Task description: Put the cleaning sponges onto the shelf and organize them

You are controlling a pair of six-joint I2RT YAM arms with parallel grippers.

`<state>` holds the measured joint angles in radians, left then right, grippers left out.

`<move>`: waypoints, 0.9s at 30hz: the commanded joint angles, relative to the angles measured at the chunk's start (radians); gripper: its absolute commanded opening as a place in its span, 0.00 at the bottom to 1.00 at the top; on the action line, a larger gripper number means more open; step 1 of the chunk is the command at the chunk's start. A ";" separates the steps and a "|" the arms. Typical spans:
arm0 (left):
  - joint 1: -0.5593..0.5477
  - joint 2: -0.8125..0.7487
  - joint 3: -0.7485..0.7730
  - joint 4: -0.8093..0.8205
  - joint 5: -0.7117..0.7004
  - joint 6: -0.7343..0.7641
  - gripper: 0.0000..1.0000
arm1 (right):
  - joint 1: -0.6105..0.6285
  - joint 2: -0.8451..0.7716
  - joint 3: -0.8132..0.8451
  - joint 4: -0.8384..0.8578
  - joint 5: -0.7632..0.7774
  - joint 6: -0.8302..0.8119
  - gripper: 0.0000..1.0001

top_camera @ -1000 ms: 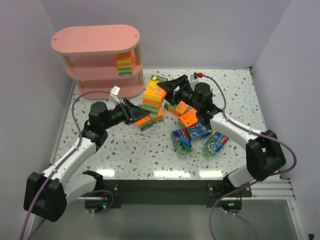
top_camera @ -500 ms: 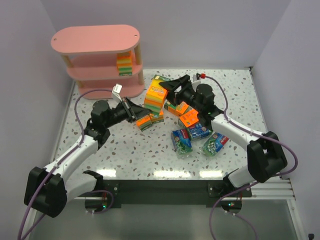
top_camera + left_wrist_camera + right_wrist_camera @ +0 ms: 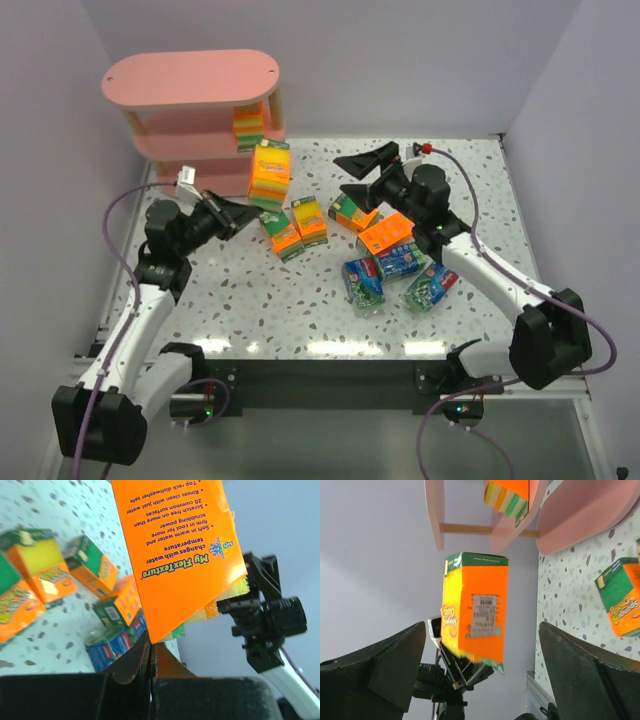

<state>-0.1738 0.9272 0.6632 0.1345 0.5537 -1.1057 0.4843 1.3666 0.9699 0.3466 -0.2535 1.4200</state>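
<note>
My left gripper (image 3: pixel 243 211) is shut on the bottom edge of a tall orange sponge pack (image 3: pixel 270 174) and holds it upright above the table, just in front of the pink shelf (image 3: pixel 190 79). In the left wrist view the jaws (image 3: pixel 151 649) pinch the corner of that pack (image 3: pixel 180 545). My right gripper (image 3: pixel 364 174) stands wide open, apart from the pack and to its right; its wrist view shows the pack (image 3: pixel 477 611) beyond the spread fingers (image 3: pixel 395 665). One striped sponge pack (image 3: pixel 248 126) sits on the shelf's middle tier.
Loose packs lie on the table: orange ones (image 3: pixel 282 237), (image 3: pixel 310 220), (image 3: pixel 352 212), (image 3: pixel 385 232), and blue ones (image 3: pixel 363 282), (image 3: pixel 400 262), (image 3: pixel 432 287). White walls enclose the table on three sides.
The left gripper shut on the tall orange pack and carried it left toward the shelf. The right gripper opened, let the pack go and drew back to the right.
</note>
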 commanded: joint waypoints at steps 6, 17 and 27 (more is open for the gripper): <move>0.198 -0.014 0.148 -0.193 0.018 0.116 0.00 | -0.145 -0.185 -0.010 -0.225 -0.056 -0.119 0.99; 0.381 0.030 0.171 -0.150 0.058 0.084 0.00 | -0.269 -0.300 -0.025 -0.405 -0.150 -0.208 0.99; 0.468 0.257 0.216 0.125 0.210 0.044 0.00 | -0.286 -0.301 -0.008 -0.439 -0.193 -0.231 0.99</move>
<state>0.2783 1.1339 0.8150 0.1284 0.6827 -1.0561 0.2024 1.0836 0.9432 -0.0818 -0.4046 1.2129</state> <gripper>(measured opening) 0.021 0.986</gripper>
